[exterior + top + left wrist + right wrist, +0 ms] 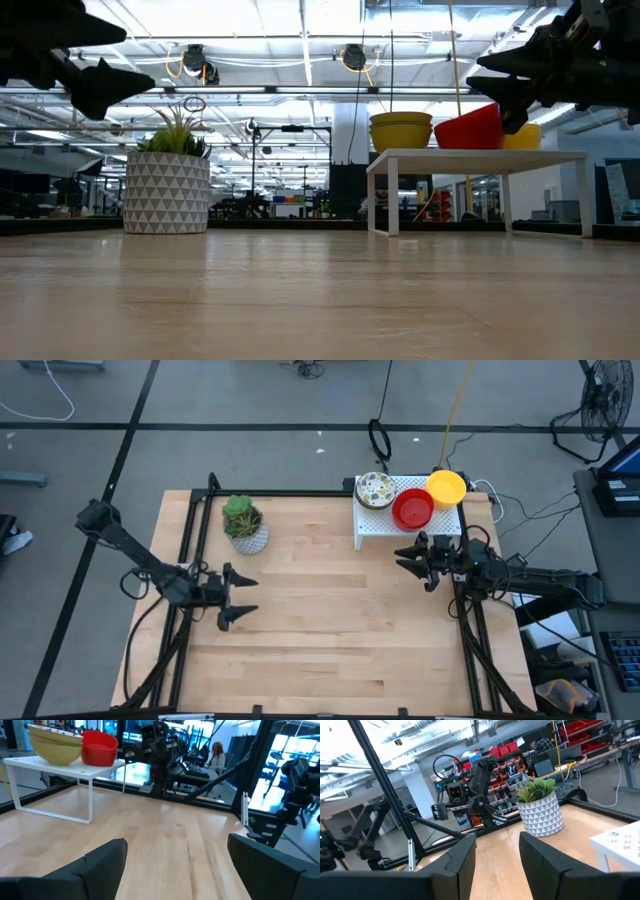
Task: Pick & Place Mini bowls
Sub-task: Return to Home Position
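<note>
Three stacks of mini bowls stand on a small white stand (372, 528) at the table's far right: a speckled whitish stack (375, 490), a red stack (412, 509) and a yellow stack (446, 487). In the left wrist view the red bowls (99, 748) and yellowish bowls (54, 747) show on the stand. My left gripper (238, 600) hovers open over the table's left side, pointing level toward the right. My right gripper (412, 558) hovers open just in front of the stand, pointing left. Neither holds anything.
A white patterned pot with a green plant (244, 525) stands at the far left of the table. Black frame rails (186, 550) run along the left and right edges. Bare wood (330, 620) lies between the two grippers.
</note>
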Robot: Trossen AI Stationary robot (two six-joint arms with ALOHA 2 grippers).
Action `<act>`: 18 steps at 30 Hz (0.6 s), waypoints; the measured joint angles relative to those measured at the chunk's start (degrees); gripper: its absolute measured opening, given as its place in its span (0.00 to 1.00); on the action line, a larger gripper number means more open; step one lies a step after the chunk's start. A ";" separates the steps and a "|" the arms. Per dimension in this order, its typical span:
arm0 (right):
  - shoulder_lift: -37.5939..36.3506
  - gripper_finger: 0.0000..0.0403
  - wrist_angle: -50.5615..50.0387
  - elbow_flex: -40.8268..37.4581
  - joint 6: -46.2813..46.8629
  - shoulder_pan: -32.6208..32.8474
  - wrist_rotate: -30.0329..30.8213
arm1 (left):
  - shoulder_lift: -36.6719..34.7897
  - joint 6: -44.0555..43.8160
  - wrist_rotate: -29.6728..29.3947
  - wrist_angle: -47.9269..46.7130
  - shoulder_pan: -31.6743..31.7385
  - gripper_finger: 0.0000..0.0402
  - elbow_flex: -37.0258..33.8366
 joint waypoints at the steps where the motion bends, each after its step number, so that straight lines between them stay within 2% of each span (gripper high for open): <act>1: -0.02 0.35 -0.20 -0.02 0.59 0.00 0.00 | 0.00 0.47 0.00 1.35 0.00 0.87 -0.78; 6: -0.02 0.35 -0.81 -0.04 0.98 0.00 0.06 | -0.12 3.59 -1.07 4.11 0.00 0.87 -2.57; 10: -0.01 0.35 -0.80 -0.08 -0.74 -0.04 0.09 | -0.91 3.01 -10.31 4.41 1.04 0.87 -2.60; 13: 0.00 0.35 -0.79 -0.09 -3.22 -0.04 0.09 | -2.54 3.81 -13.94 3.81 2.95 0.87 -2.60; 15: -0.02 0.35 -0.79 -0.09 -4.23 -0.04 0.09 | -4.02 5.57 -13.65 3.86 4.65 0.87 -2.60; 18: -0.02 0.35 -0.80 -0.09 -4.79 -0.04 0.09 | -6.86 8.13 -9.88 3.84 7.67 0.87 -2.60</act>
